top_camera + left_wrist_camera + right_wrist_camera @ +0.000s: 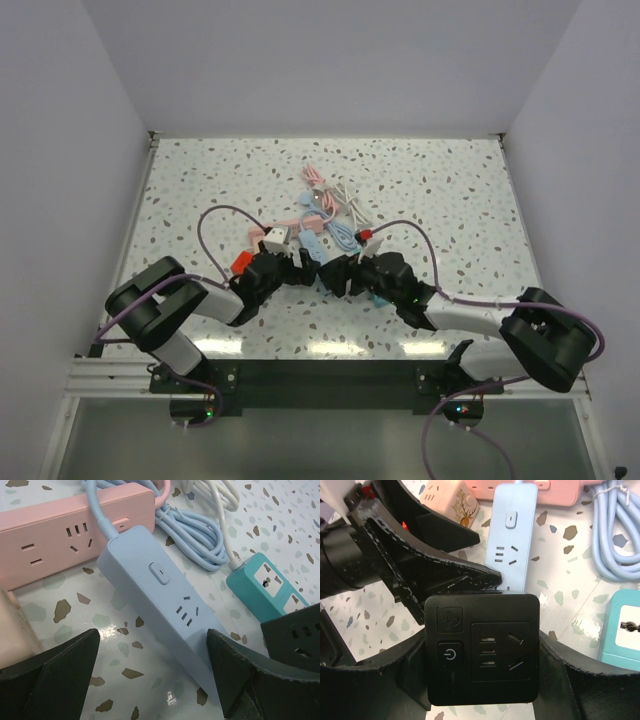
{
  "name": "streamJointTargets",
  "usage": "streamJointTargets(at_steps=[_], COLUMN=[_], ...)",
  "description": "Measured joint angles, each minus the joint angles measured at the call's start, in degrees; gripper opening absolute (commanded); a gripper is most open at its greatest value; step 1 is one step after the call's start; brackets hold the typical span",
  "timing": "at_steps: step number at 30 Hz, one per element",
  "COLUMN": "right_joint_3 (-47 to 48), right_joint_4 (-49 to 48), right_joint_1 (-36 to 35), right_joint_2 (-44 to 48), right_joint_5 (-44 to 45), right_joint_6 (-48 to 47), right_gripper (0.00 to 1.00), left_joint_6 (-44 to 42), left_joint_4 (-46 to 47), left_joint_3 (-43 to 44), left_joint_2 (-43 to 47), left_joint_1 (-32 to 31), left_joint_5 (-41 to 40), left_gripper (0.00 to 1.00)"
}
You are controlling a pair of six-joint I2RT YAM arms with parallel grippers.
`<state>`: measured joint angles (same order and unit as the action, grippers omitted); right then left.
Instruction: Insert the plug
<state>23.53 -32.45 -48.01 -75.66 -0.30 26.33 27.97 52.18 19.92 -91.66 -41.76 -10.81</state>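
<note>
My right gripper [482,680] is shut on a black square plug-in socket block [482,647], whose face shows a power button and socket holes. A light blue power strip [165,595] lies on the table just ahead of it and also shows in the right wrist view [512,535]. My left gripper [152,642] is open and low over the near end of the blue strip. Its right finger [240,670] is against the strip's end and its left finger [60,675] stands clear. In the top view the two grippers [290,268] [340,272] meet at the strip [312,243].
A pink power strip [60,535] lies behind the blue one. A teal socket block [265,587] and a coiled blue cable [200,540] are to the right. A pink cube socket [452,502] sits to the left. Tangled cables [330,200] lie further back.
</note>
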Motion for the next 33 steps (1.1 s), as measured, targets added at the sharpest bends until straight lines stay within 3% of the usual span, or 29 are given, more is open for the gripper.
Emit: streamJointTargets(at_steps=[33], right_joint_3=[-0.09], right_joint_4=[-0.63], right_joint_1=[-0.11], right_joint_2=[-3.3], right_joint_5=[2.38], right_joint_6=[0.2], right_gripper=[0.0], left_joint_6=[-0.13], left_joint_4=[-1.49], left_joint_3=[0.0], left_joint_2=[0.9], left_joint_1=[0.0], left_joint_5=[-0.42], left_gripper=[0.93])
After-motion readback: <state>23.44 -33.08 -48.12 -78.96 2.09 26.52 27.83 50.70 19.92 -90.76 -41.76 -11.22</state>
